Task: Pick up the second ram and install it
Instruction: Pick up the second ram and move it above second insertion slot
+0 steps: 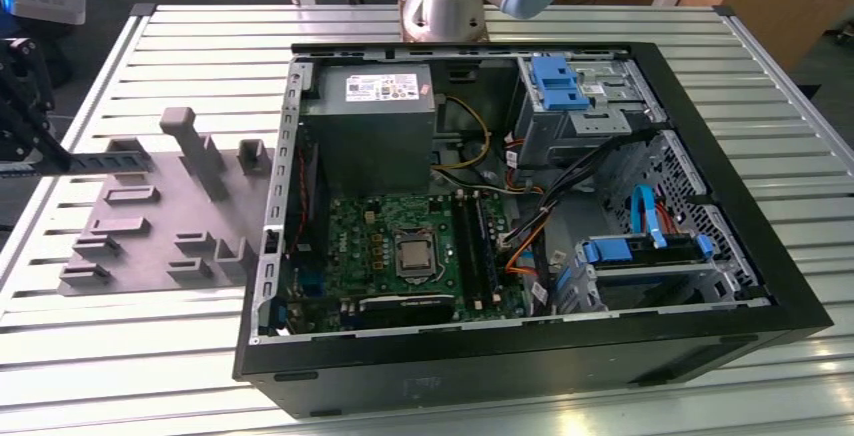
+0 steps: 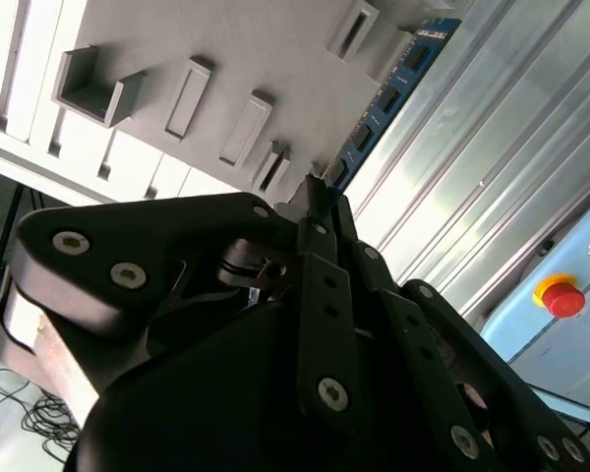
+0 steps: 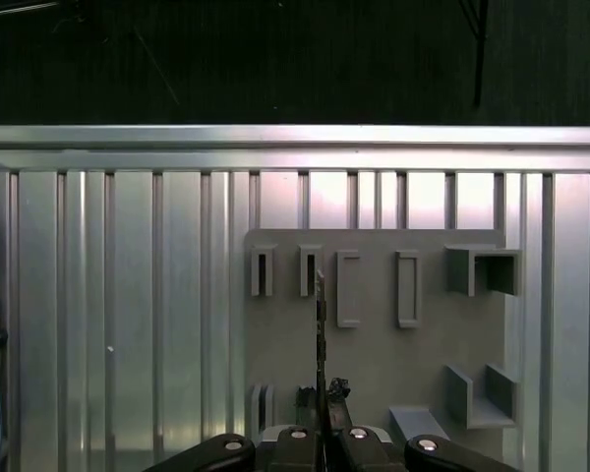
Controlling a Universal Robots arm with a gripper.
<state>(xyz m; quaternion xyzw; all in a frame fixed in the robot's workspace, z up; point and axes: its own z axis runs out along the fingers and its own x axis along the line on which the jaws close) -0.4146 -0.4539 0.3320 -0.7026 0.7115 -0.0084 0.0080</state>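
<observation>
Claw (image 2: 313,192) clenched the second ram (image 2: 388,98) near its middle, holding it edge-on above the grey fixture (image 1: 147,226) on the table (image 1: 174,36) at the exterior view's left, well apart from the open computer case (image 1: 534,366); the thin board could tilt and miss its slot.

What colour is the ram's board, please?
The ram is blue with black chips; second wrist view.

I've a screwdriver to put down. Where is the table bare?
Bare table lies between the grey fixture and the near edge in the exterior view, and between it and the far edge. The open computer case is packed; the gripper holds the memory stick at the fixture.
</observation>
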